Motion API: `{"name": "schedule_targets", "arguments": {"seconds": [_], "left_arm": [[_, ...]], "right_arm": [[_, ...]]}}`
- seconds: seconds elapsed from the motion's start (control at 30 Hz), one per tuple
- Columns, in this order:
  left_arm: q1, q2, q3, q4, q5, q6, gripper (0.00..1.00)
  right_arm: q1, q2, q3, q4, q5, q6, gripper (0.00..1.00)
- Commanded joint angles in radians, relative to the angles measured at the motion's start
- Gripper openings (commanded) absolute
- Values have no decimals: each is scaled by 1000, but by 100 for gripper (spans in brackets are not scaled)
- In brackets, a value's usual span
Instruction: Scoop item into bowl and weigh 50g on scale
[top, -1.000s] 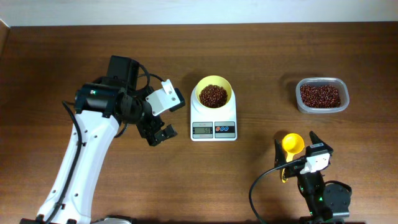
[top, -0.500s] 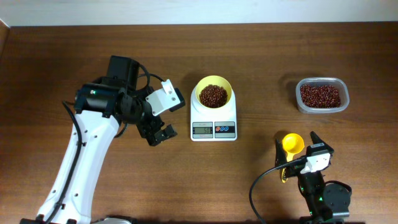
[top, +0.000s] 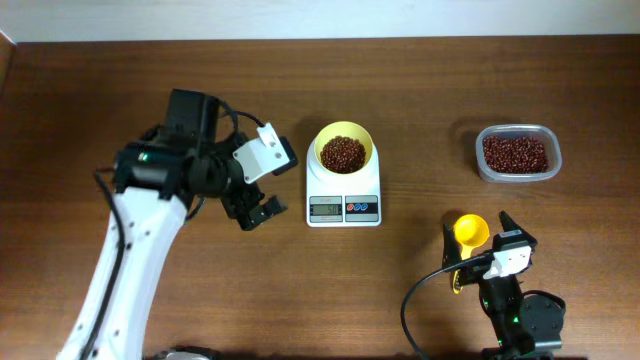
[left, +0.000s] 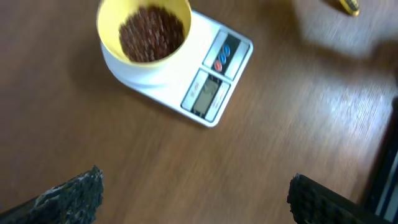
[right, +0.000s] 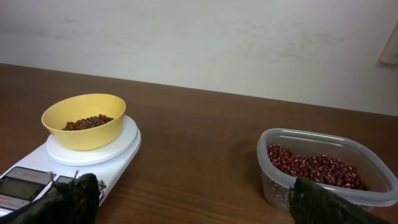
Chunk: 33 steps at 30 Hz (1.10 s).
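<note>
The pale yellow bowl (top: 344, 150) sits on the white scale (top: 322, 188) with a heap of dark red-brown beans (top: 343, 154) inside. In the left wrist view the bowl (left: 112, 46), its beans (left: 151, 32) and the scale (left: 214, 93) lie ahead of my left gripper (left: 193, 190), which is open and empty. From above, my left gripper (top: 256, 214) hovers just left of the scale. My right gripper (top: 476, 231) is open near the front edge. It faces the bowl (right: 84, 130), the scale (right: 93, 155) and the table, with nothing between its fingers (right: 81, 194).
A clear plastic tub (top: 517, 153) holding more beans stands at the back right, also in the right wrist view as the tub (right: 323, 186). A small yellow scoop (top: 470, 231) lies on the table at my right gripper, its handle pointing toward the front.
My left arm has shifted slightly to the left, and its wrist view is blurred with motion. The right arm, scoop, bowl and scale have not moved.
</note>
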Motion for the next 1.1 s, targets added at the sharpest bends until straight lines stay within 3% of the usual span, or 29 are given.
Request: {"name": "schedule_targets", "arguments": {"seconds": [0.0, 0.1, 0.3, 0.47, 0.63, 0.8, 0.9, 1.07], "left_arm": [[5, -141, -16, 44, 26, -159, 99], [5, -277, -130, 175, -8, -199, 99], [68, -658, -566, 521, -61, -528, 99], [134, -930, -772, 597, -29, -553, 99], [200, -1179, -1056, 837, -29, -609, 99], [210, -1339, -1308, 1109, -204, -702, 99], [222, -1405, -1383, 1160, -240, -737, 99], [223, -1404, -1387, 1088, -344, -761, 99]], "right_arm": [[10, -8, -5, -8, 13, 0, 99], [10, -8, -5, -8, 13, 0, 99], [10, -8, -5, -8, 13, 0, 99], [10, -8, -5, -8, 13, 0, 99], [10, -8, -5, -8, 13, 0, 99], [10, -8, -5, -8, 12, 0, 99], [10, -8, -5, -8, 13, 0, 99], [10, -8, -5, -8, 12, 0, 99]]}}
